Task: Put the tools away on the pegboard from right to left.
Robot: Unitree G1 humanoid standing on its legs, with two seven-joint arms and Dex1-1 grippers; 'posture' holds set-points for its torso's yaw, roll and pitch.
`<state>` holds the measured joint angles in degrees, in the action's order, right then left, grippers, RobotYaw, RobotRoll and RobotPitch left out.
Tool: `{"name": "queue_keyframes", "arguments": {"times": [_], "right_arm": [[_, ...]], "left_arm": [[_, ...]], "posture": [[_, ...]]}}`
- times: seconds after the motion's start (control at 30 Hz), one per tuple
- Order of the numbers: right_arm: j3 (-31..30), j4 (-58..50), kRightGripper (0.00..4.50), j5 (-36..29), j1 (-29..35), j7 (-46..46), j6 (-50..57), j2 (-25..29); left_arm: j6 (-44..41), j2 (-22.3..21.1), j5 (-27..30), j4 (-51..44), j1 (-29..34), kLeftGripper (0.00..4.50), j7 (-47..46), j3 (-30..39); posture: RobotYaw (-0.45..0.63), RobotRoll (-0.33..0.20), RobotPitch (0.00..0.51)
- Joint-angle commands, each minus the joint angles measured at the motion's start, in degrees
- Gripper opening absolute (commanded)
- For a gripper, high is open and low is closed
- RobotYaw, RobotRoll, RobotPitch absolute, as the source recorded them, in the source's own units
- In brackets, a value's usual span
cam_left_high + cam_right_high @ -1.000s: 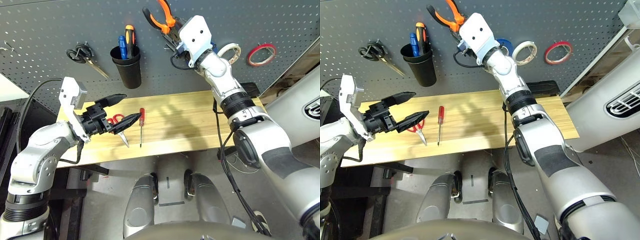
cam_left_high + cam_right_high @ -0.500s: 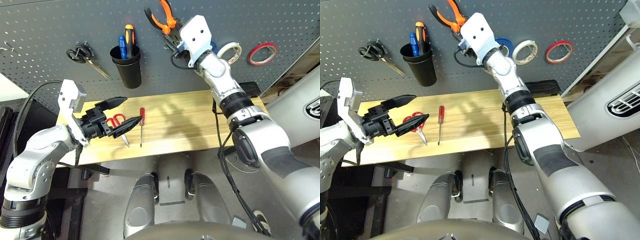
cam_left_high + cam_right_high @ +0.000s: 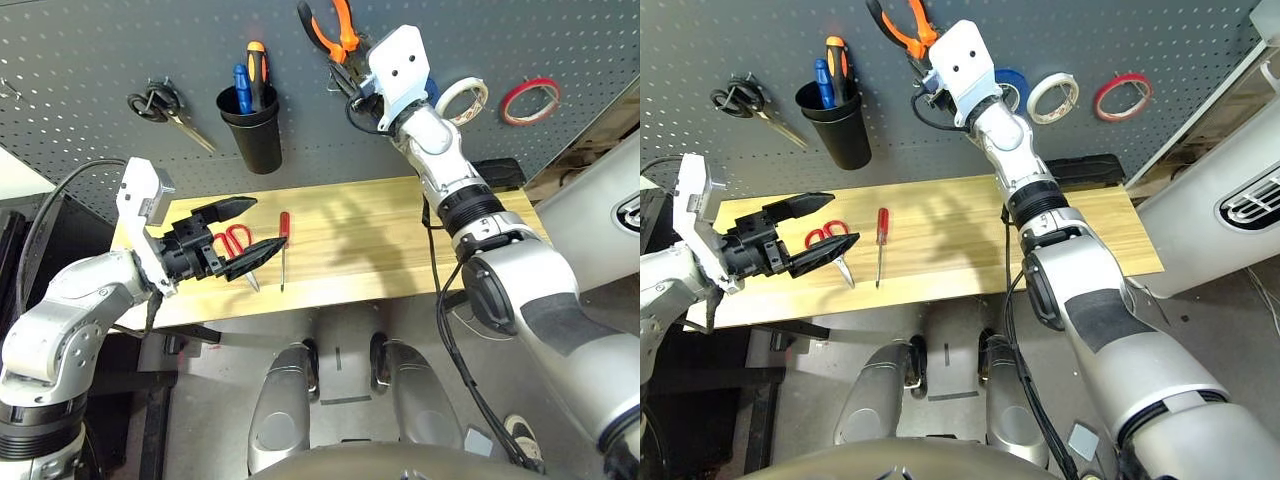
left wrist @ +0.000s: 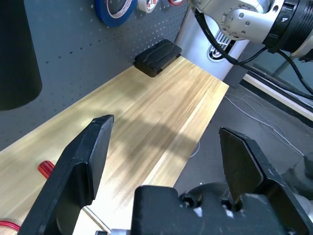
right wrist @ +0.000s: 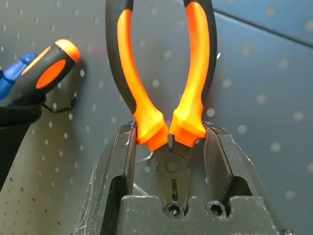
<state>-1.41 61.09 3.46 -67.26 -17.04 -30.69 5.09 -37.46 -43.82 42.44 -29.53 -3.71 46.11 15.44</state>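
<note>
The orange-and-black-handled pliers [image 5: 146, 115] stand handles-up against the dark grey pegboard [image 3: 100, 50], with my right gripper [image 5: 168, 133] shut on them just below the handles. The pliers [image 3: 330, 25] sit high on the board, left of the tape rolls. The thin red tape ring [image 3: 527, 100] hangs at the board's far right. The red-handled scissors [image 3: 235, 240] and the slim red-handled screwdriver [image 3: 283, 250] lie on the left part of the wooden table [image 3: 380, 250]. My left gripper [image 3: 262, 222] hovers open over the scissors, nothing between its fingers.
A black cup [image 3: 250, 125] on the board holds a blue and an orange-black screwdriver. Black-handled scissors [image 3: 160, 105] hang to its left. A white tape roll [image 3: 462, 98] and a blue tape roll [image 3: 1012, 85] hang near my right wrist. A black box [image 3: 497, 172] sits at the table's back right.
The camera has shifted slightly. My left gripper has barely moved, staying over the red scissors. My right gripper keeps the pliers at the board.
</note>
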Motion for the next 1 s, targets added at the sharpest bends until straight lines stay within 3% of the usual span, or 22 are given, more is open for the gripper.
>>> {"name": "queue_keyframes", "arguments": {"times": [0.03, 0.4, 0.83, 1.0], "right_arm": [[1.03, 1.05, 2.11, -1.00, -0.91, 0.22, -1.17, -0.63], [1.95, 1.36, 2.11, -2.11, -1.69, -1.14, -1.93, -1.67], [1.77, -12.03, 2.11, -3.70, 0.31, -2.58, 0.21, -1.71], [1.72, -12.13, 2.11, -3.63, 1.00, -2.75, 0.37, -1.76]], "left_arm": [[-1.13, -0.69, 1.10, -1.87, 0.70, 4.50, -0.49, 0.41], [-1.39, -0.30, 1.36, -2.31, 0.68, 4.50, -1.15, -0.03], [-0.32, 0.32, 0.54, -1.07, 0.30, 4.50, -0.62, -1.17], [0.44, 0.19, 0.18, -0.35, 0.12, 4.50, -0.12, -1.54]], "posture": [[0.13, 0.000, 0.248], [0.13, 0.000, 0.252], [0.11, 0.000, 0.254], [0.11, 0.000, 0.252]]}}
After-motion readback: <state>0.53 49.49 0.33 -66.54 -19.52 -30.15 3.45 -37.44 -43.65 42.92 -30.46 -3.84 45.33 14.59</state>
